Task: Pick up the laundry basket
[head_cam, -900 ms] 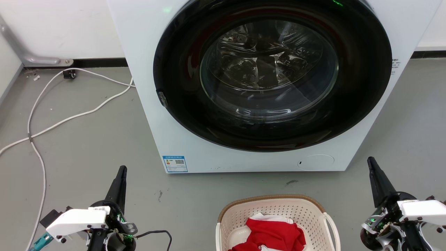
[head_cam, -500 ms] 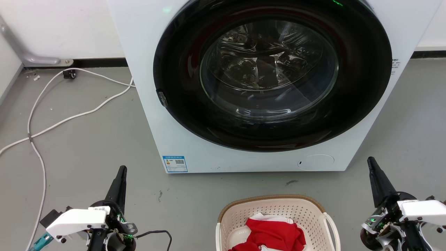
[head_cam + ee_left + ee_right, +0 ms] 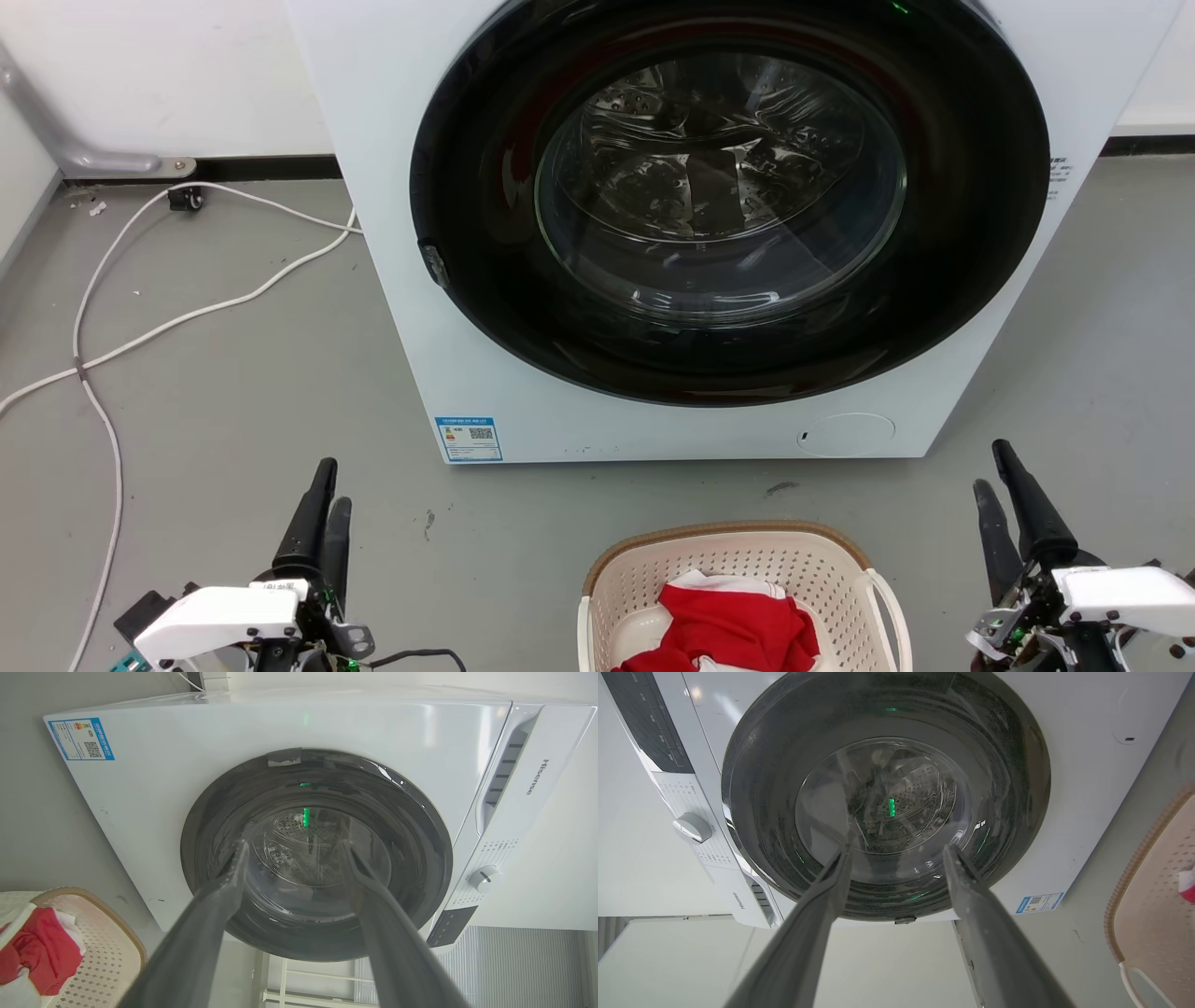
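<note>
The cream laundry basket [image 3: 747, 565] with a brown rim stands on the grey floor at the bottom centre of the head view, holding red and white cloth [image 3: 733, 625]. A white loop handle [image 3: 887, 607] shows on its right side. My left gripper [image 3: 329, 481] hovers low at the left, well apart from the basket, fingers open and pointing at the washer. My right gripper [image 3: 990, 467] is low at the right, also open and apart from the basket. The basket [image 3: 100, 952] lies at the left wrist view's lower left and the basket [image 3: 1153, 914] at the right wrist view's right edge.
A white front-loading washing machine [image 3: 485, 373] with a shut dark glass door [image 3: 728, 196] stands just behind the basket. White cables [image 3: 168, 322] trail over the floor at the left. Bare grey floor lies on both sides of the basket.
Both grippers have opened: each showed one dark point before, now two separate fingers. Both arms have sunk slightly in the head view. The basket has stayed put.
</note>
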